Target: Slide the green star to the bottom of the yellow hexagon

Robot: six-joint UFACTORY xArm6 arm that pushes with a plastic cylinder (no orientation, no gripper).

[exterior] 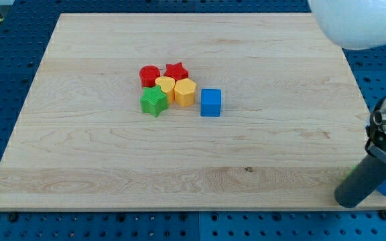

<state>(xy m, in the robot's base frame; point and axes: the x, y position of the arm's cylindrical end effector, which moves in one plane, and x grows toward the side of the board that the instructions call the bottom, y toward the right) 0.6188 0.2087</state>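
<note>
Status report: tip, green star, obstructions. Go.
My tip at board's bottom-right corner, far from cluster. Green star left of yellow hexagon, touching yellow heart. Path below hexagon open.

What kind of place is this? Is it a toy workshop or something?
More likely a robotics lab test bench. A wooden board lies on a blue perforated mounting table, small coloured blocks such as a green star and a blue cube sit clustered on it, and my tip rests at the board's bottom-right corner, far from them.

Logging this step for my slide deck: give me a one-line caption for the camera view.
My tip rests at the wooden board's bottom-right corner, far from the green star block clustered left of the yellow hexagon block.
</note>
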